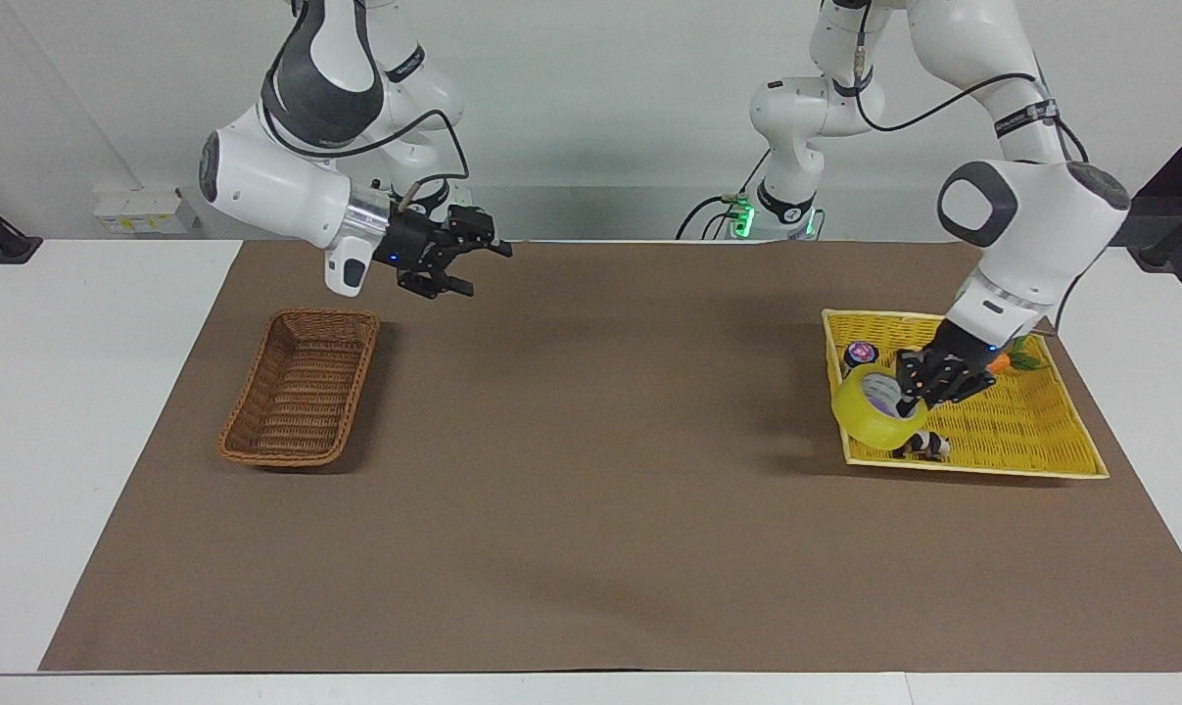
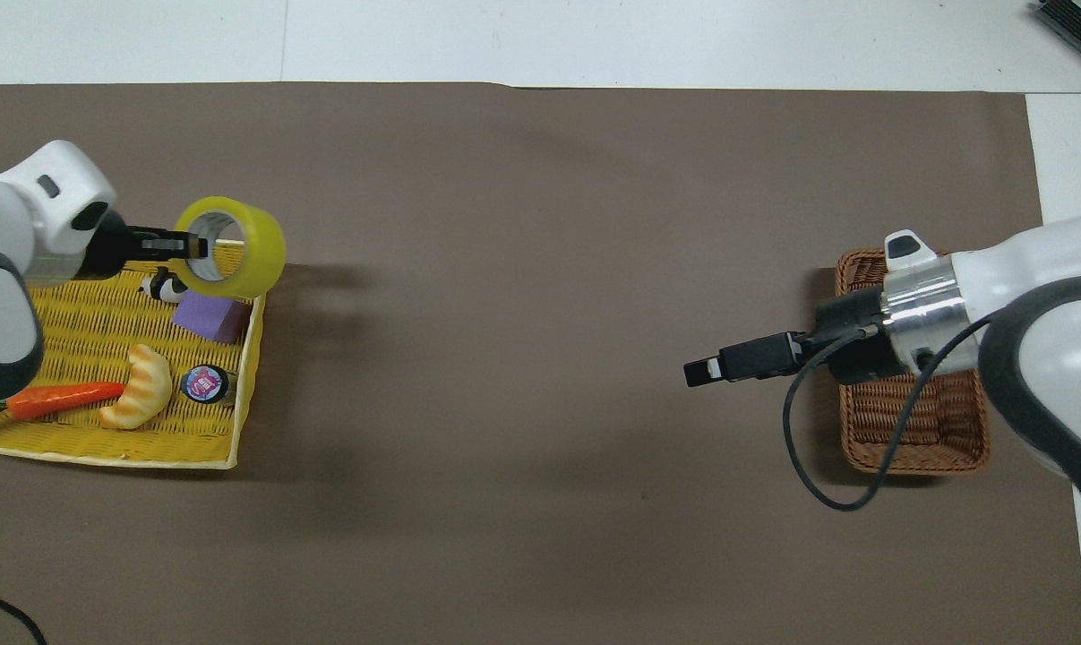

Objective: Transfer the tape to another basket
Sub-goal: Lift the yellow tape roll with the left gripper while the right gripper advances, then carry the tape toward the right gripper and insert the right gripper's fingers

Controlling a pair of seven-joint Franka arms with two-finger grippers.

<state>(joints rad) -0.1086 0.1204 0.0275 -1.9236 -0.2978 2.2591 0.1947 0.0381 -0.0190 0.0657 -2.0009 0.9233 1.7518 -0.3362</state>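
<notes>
The tape (image 1: 874, 411), a wide translucent yellow roll, hangs in my left gripper (image 1: 912, 390). The gripper is shut on the roll's wall, one finger through the core. It holds the roll up in the air over the rim of the flat yellow basket (image 1: 1012, 446) on the side toward the table's middle. In the overhead view the tape (image 2: 240, 249) and left gripper (image 2: 195, 244) lie over that same rim. The brown wicker basket (image 1: 292, 456) stands empty toward the right arm's end. My right gripper (image 1: 475, 266) is open and raised over the mat beside it, as the overhead view (image 2: 703, 370) shows.
In the yellow basket (image 2: 83, 439) lie a carrot (image 2: 61, 399), a bread toy (image 2: 137, 400), a small jar (image 2: 204, 383), a purple cube (image 2: 201, 318) and a black-and-white animal toy (image 2: 158, 287). A brown mat (image 2: 540, 269) covers the table.
</notes>
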